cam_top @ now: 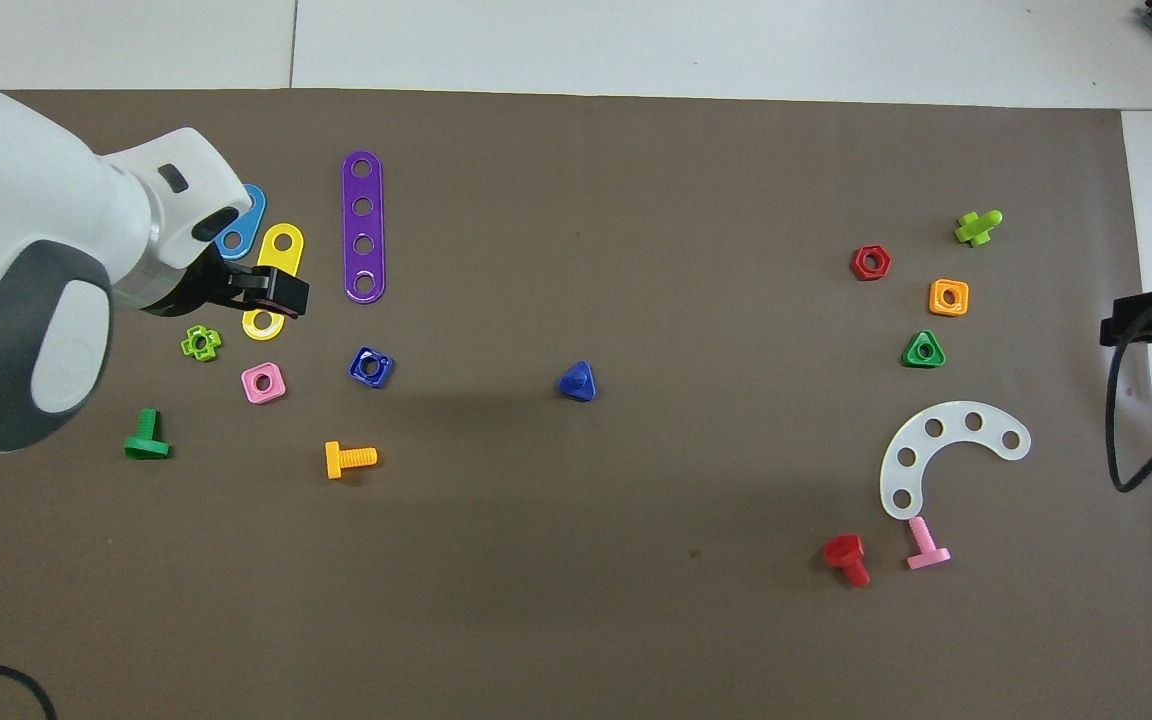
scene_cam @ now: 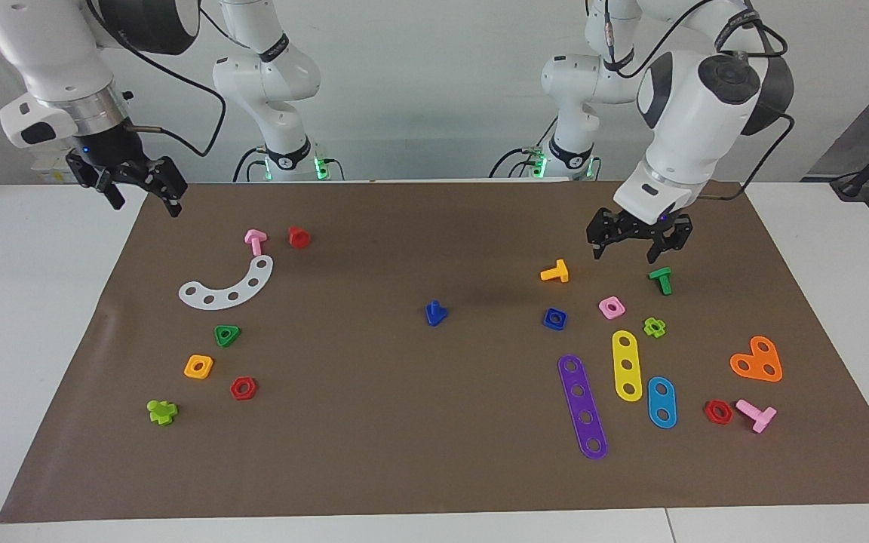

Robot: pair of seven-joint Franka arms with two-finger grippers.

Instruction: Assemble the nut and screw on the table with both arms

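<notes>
The dark-blue square nut (scene_cam: 554, 319) (cam_top: 371, 367) lies flat on the brown mat (scene_cam: 404, 437) (cam_top: 586, 600), toward the left arm's end of the table. The dark-blue screw (scene_cam: 434, 312) (cam_top: 576, 381) stands on its triangular head near the mat's middle. My left gripper (scene_cam: 634, 253) (cam_top: 271, 292) hangs open and empty in the air over the parts near the nut, apart from it. My right gripper (scene_cam: 145, 207) (cam_top: 1136, 325) is open and empty, raised over the mat's edge at the right arm's end.
Around the nut lie an orange screw (scene_cam: 555, 271), pink nut (scene_cam: 612, 307), green screw (scene_cam: 661, 280), light-green nut (scene_cam: 654, 326) and purple (scene_cam: 582, 406), yellow and blue strips. At the right arm's end lie a white curved strip (scene_cam: 227, 286), a green triangular nut (scene_cam: 227, 335) and an orange-yellow nut (scene_cam: 198, 366).
</notes>
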